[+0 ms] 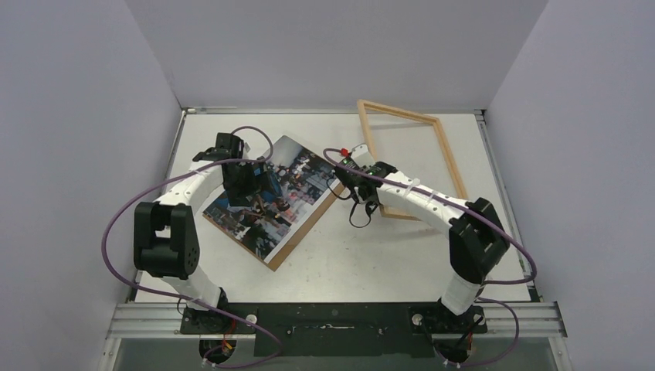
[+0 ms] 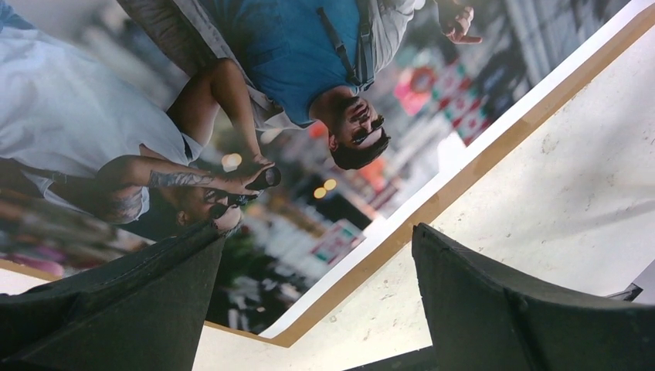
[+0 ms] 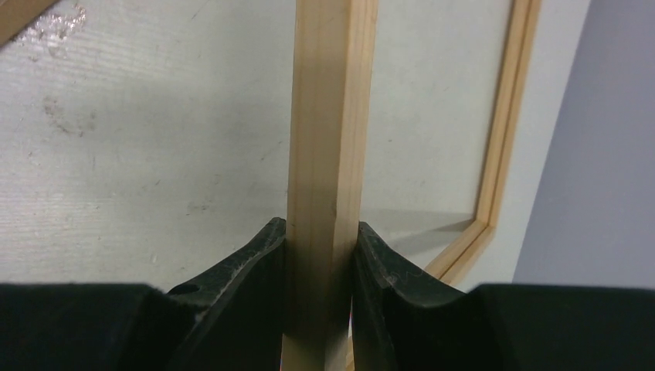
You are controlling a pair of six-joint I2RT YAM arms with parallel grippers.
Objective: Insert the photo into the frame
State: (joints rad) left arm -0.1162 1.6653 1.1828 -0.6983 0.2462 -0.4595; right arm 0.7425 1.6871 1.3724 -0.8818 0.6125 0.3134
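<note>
Our right tool is pinching one thin bar of the frame, with the photo lying flat to its left. Our left tool is hanging wide open over the photo, holding nothing. The frame could twist or slip, being pinched so narrowly.

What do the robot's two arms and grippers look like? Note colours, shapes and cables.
The left arm and right arm share white tubular links joined by blocky black joints, each trailing a looping purple cable. The left gripper and right gripper have matte black, wedge-shaped fingers. A small red dot sits near the right wrist.
</note>
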